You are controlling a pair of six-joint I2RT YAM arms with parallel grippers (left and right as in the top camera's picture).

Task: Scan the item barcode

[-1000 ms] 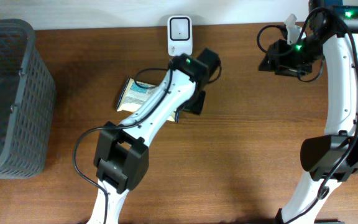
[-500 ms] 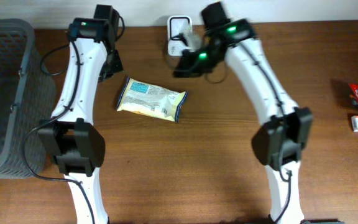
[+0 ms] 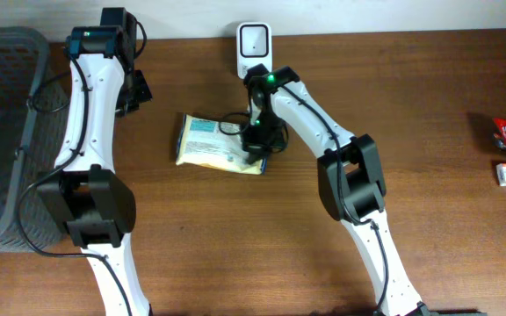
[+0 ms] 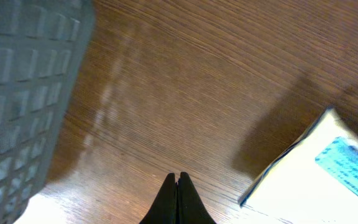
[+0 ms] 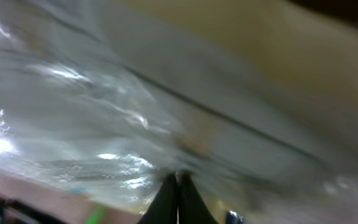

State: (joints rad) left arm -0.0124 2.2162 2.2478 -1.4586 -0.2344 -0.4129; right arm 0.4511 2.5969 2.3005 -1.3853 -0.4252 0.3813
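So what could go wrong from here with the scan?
1. The right fingers look closed at the snack packet's right end; whether they pinch film is unclear, and so thin a hold could slip on lifting.
2. The packet is shiny and crinkled; glare might spoil the read at the scanner.

Packet [image 3: 211,142]: 1 flat pouch, pale yellow, with a white label printed in blue toward its left end. It lies flat on the wooden table [image 3: 411,132], long axis nearly left-right, right end partly hidden. Close up, the wrapper is glossy and creased.
Scanner [image 3: 254,46]: 1 white unit, upright at the table's back edge, dark square window. It stands behind the packet's right end, apart from it.
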